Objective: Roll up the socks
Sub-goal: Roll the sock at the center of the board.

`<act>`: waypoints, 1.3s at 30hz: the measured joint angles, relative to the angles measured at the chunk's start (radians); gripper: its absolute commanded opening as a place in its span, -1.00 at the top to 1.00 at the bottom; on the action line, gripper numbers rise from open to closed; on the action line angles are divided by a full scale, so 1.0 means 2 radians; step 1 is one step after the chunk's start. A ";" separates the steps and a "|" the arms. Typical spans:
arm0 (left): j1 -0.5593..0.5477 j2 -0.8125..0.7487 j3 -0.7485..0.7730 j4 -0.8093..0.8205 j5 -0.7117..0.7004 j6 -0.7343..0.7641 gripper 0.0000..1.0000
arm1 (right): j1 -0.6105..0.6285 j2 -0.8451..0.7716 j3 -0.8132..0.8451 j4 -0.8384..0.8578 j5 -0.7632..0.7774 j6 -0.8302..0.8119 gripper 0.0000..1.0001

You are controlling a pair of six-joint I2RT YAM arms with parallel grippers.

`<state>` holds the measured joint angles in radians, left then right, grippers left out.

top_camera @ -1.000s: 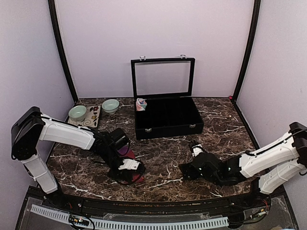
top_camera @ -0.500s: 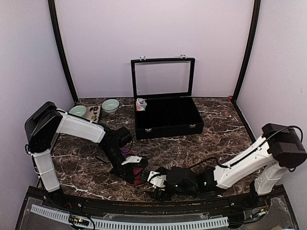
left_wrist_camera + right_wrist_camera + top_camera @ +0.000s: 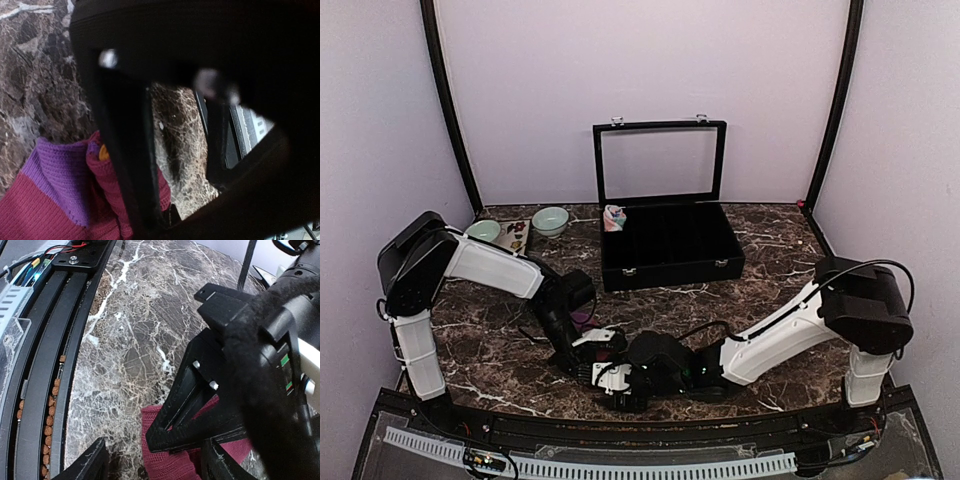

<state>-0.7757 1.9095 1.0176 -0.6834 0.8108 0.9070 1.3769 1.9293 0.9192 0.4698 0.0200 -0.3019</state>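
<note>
The maroon sock (image 3: pixel 584 319) with purple stripes lies bunched on the marble near the front edge. My left gripper (image 3: pixel 604 356) is shut on its maroon fabric (image 3: pixel 50 200), and a purple band and a spot of orange show beside the finger. My right gripper (image 3: pixel 620 380) has reached across from the right and stands open. Its two fingers straddle the maroon sock (image 3: pixel 170 462) and the tip of the left gripper (image 3: pixel 167 432). The salmon-pink sock (image 3: pixel 613 217) sits far back at the left corner of the black case.
A black case (image 3: pixel 670 268) with its glass lid raised stands at the back centre. Two pale green bowls (image 3: pixel 550 220) (image 3: pixel 482 233) and a small tray (image 3: pixel 512 243) sit at the back left. The black front rail (image 3: pixel 45 365) runs close beside my right gripper.
My right arm has swung from the right side across the front to the left gripper, its jaws narrowing. The left gripper has shifted slightly toward the front with the sock.
</note>
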 measured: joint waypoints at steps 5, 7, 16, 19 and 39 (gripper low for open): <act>0.003 0.003 -0.001 -0.015 0.004 0.002 0.98 | -0.008 0.009 0.008 -0.001 -0.029 -0.008 -0.08; 0.004 0.004 -0.001 -0.020 0.006 0.004 0.98 | -0.010 0.010 0.008 0.001 -0.037 -0.009 -0.05; 0.004 0.005 -0.001 -0.024 0.005 0.009 0.98 | -0.012 0.024 0.001 0.003 -0.053 -0.005 0.14; 0.004 0.005 0.000 -0.024 0.004 0.009 0.98 | -0.013 0.025 -0.005 0.011 -0.052 -0.004 0.15; 0.004 -0.089 -0.057 0.023 -0.077 -0.038 0.24 | -0.027 0.068 0.012 0.053 -0.062 -0.001 0.75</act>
<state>-0.7681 1.7306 0.9039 -0.6376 0.6563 0.8307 1.3220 2.0644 0.9436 0.5751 -0.1040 -0.3038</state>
